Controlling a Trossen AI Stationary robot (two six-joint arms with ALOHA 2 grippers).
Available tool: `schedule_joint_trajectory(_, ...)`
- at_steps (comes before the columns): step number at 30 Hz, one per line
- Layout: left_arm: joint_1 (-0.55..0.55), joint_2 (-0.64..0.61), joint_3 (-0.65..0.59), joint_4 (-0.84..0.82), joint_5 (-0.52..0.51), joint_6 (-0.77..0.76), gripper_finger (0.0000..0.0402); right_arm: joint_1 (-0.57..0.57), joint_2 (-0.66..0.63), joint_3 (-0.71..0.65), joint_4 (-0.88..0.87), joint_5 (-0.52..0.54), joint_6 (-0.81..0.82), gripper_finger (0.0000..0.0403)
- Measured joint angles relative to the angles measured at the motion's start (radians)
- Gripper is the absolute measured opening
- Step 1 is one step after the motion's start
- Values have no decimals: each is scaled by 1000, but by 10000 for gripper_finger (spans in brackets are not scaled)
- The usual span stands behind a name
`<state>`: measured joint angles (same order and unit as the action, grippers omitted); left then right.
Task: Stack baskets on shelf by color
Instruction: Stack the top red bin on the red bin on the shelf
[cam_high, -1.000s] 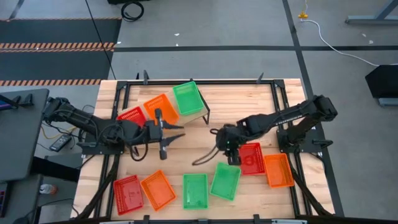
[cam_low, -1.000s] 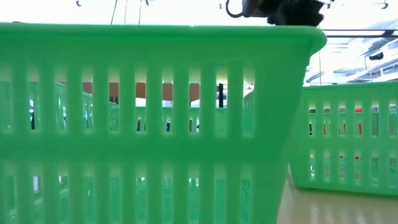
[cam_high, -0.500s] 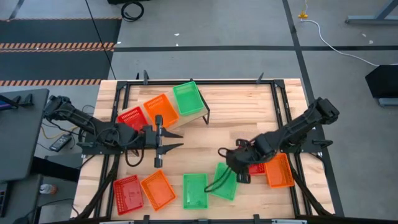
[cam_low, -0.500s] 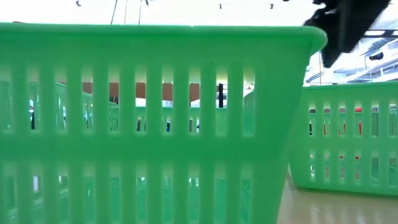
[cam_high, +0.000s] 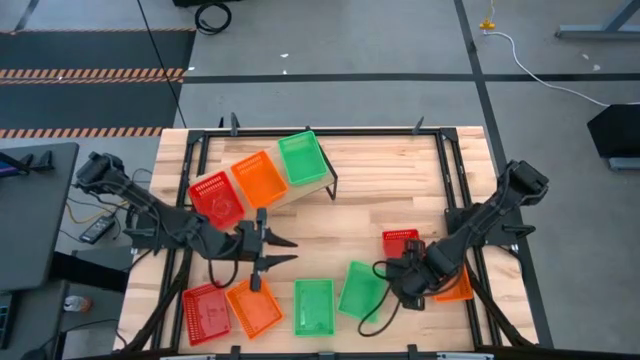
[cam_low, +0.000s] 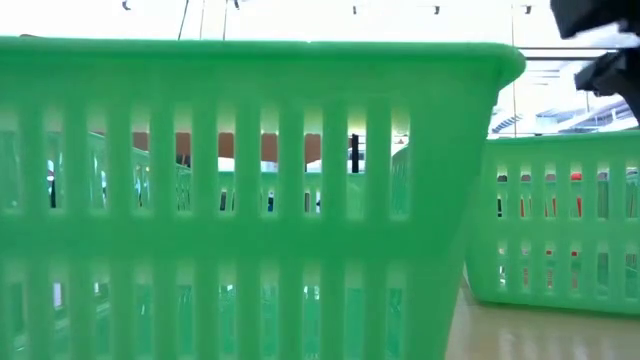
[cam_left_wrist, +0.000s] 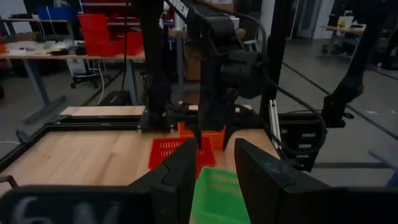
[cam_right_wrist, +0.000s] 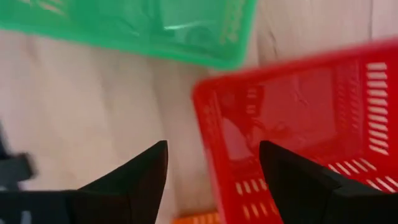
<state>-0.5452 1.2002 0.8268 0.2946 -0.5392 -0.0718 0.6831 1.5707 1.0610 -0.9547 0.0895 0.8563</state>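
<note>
My right gripper (cam_high: 408, 288) hangs low with its fingers spread wide and empty. The red basket (cam_high: 402, 243) sits on the table just beside it on the far side. My left gripper (cam_high: 272, 249), also open, is well apart from it, so my right arm is nearer.

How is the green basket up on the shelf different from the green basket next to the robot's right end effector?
The green basket on the shelf sits raised on the shelf beside an orange basket. The green basket on the table lies low on the tabletop, tilted askew, near the right end effector. Both look alike in shape and colour.
</note>
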Motion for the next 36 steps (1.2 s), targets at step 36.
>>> schedule_joint_trajectory(36, -232, 11, 0, -39, -351, -161, 117, 108, 0, -107, -107, 13, 281, 252)
